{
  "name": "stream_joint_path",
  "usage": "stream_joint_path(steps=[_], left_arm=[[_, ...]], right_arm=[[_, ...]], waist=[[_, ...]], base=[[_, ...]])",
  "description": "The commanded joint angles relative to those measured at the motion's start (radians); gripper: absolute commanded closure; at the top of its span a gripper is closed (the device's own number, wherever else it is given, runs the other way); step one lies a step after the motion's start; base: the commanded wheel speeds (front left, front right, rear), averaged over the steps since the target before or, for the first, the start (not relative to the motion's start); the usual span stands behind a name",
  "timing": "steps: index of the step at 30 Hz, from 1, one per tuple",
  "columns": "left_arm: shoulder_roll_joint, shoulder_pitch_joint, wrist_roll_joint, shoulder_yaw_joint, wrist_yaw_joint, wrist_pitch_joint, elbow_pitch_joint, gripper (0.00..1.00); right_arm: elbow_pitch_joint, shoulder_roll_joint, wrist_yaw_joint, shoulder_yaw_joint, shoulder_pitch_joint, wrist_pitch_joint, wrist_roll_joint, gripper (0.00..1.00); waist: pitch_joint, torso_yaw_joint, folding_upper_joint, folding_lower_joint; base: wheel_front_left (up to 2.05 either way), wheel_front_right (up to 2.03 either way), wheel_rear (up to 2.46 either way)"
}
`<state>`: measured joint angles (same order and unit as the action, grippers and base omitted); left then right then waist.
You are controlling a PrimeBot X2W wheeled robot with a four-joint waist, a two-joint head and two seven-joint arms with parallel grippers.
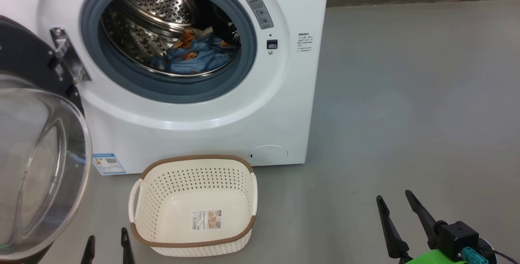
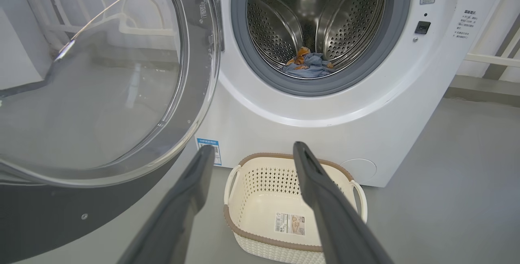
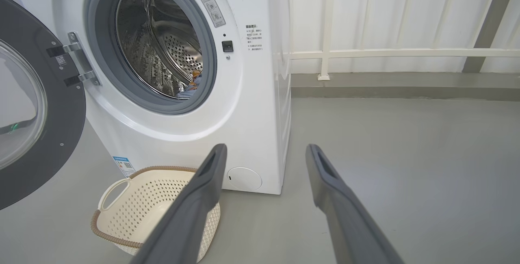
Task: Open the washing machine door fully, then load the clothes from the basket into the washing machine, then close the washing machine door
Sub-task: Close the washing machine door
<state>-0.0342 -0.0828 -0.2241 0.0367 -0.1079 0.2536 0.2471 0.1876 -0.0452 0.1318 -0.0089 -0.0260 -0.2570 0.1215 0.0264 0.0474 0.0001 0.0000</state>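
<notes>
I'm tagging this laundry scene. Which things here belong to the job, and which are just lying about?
Part of the job: washing machine, its open door, clothes already inside, empty basket, left gripper, right gripper.
Just around: blue label, round cover, wall rail.

Blue clothes (image 1: 195, 55) — orange figures; cream perforated basket (image 1: 195, 174) — brown rim.

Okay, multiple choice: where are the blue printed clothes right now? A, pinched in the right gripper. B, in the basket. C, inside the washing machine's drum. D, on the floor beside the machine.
C: the clothes lie at the bottom of the drum of the washing machine, and the basket has just its sticker inside.
</notes>
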Motion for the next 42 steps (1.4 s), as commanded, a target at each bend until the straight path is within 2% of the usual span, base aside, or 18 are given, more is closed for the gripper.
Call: stream_joint_path(steps=[1, 11, 19, 29, 38, 42], left_arm=[[-0.016, 0.018, 0.009, -0.031, -0.009, 0.008, -0.035, 0.0], [-0.016, 0.017, 0.023, -0.041, -0.012, 0.008, -0.031, 0.0], [-0.016, 0.01, 0.017, -0.053, -0.021, 0.008, -0.038, 0.0], [-0.016, -0.006, 0.011, -0.062, -0.046, 0.008, -0.057, 0.0], [-0.016, -0.02, 0.027, -0.069, -0.043, 0.008, -0.077, 0.0], [-0.016, -0.023, 0.023, -0.087, -0.048, 0.008, -0.093, 0.0]], right_arm=[[-0.024, -0.005, -0.001, 0.027, 0.011, -0.005, -0.009, 0.0], [-0.021, -0.005, -0.001, 0.034, 0.014, -0.005, -0.008, 0.0], [-0.02, -0.008, -0.001, 0.045, 0.014, -0.005, -0.009, 0.0], [-0.016, -0.019, -0.001, 0.08, 0.038, -0.005, -0.004, 0.0], [-0.004, -0.017, -0.001, 0.105, 0.05, -0.005, 0.001, 0.0], [0.002, -0.019, -0.001, 0.14, 0.082, -0.005, -0.001, 0.0]], waist=[[0.001, 0.012, -0.0001, 0.0], [0.007, 0.069, -0.0001, 0.0], [0.012, 0.142, -0.0001, 0.0], [0.024, 0.275, -0.0001, 0.0], [0.038, 0.411, -0.0001, 0.0], [0.016, 0.436, -0.0001, 0.0]], base=[[0.0, 0.0, 0.0], [0.0, 0.0, 0.0], [0.0, 0.0, 0.0], [0.0, 0.0, 0.0], [0.0, 0.0, 0.0], [0.0, 0.0, 0.0]])
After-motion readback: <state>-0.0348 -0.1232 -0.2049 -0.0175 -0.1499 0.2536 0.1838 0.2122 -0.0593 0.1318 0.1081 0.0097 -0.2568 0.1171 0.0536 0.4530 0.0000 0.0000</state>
